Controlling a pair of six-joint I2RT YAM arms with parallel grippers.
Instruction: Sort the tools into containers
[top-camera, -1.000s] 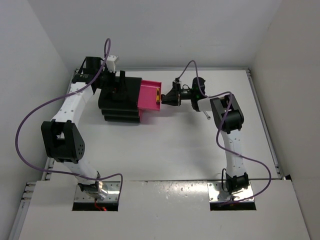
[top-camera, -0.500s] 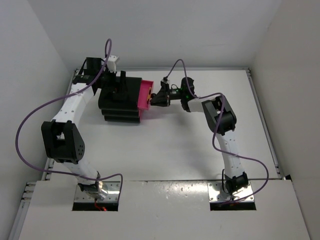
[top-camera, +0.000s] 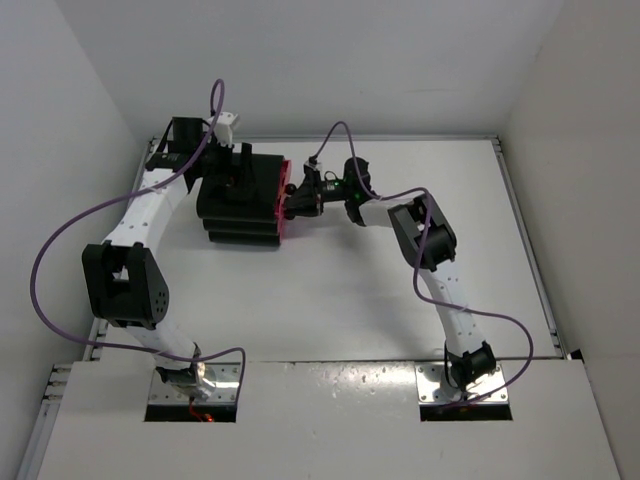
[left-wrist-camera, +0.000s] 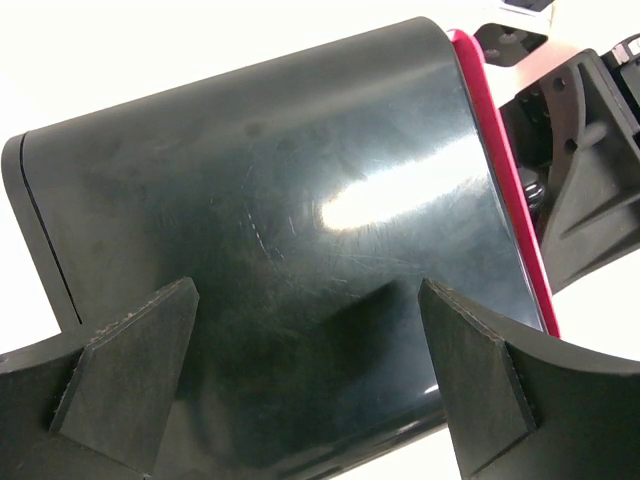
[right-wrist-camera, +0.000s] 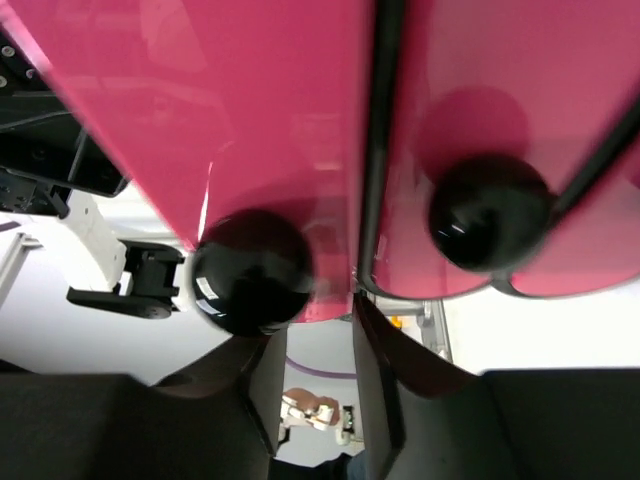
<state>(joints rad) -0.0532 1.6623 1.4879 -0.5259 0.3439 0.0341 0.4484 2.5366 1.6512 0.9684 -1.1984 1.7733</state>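
Note:
The black cabinet stands at the back left, with its top pink drawer slightly open. In the right wrist view three pink drawer fronts fill the frame, two with a round black knob. My right gripper presses against the drawer fronts. Its jaws stand a narrow gap apart with nothing between them, and the left finger sits just under one knob. My left gripper is open, and its fingers straddle the cabinet's glossy black top. No tools are in view.
The white table is walled on the left, back and right. Purple cables loop from both arms. My right arm stretches across the table's middle toward the cabinet.
My right gripper has moved left against the top pink drawer. That drawer has gone from pulled out to nearly shut. The left arm has not moved.

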